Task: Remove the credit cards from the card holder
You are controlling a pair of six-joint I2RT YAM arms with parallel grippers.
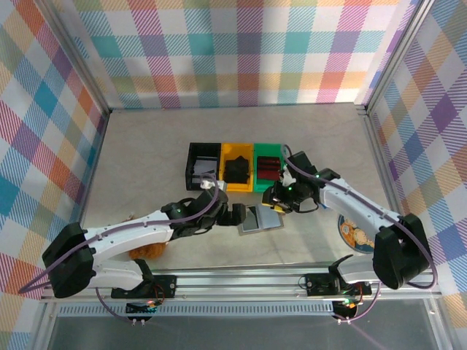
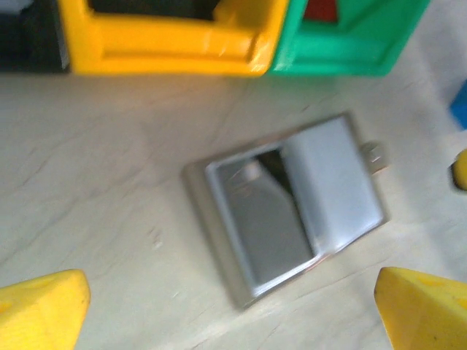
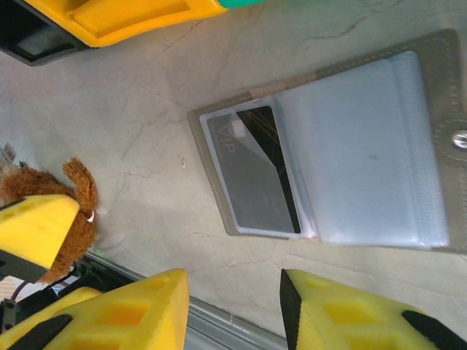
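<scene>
Right wrist: plush [image 3: 33, 182], perhaps, near card holder [image 3: 365, 160].

Open on the bench [image 1: 146, 146], front centre, lies the card holder [image 1: 259, 219], with a credit card [image 3: 255, 171] in its left panel. Behind it, in a row, stand the left bin [image 1: 203, 166], middle bin [image 1: 236, 154] and right bin [image 1: 268, 152]. The left claw [image 1: 235, 213] is just left of the holder, and the right claw [image 1: 279, 200] is above its right rear edge. A plush toy [image 1: 146, 252] lies front left and a disc [image 1: 354, 235] front right.
</scene>
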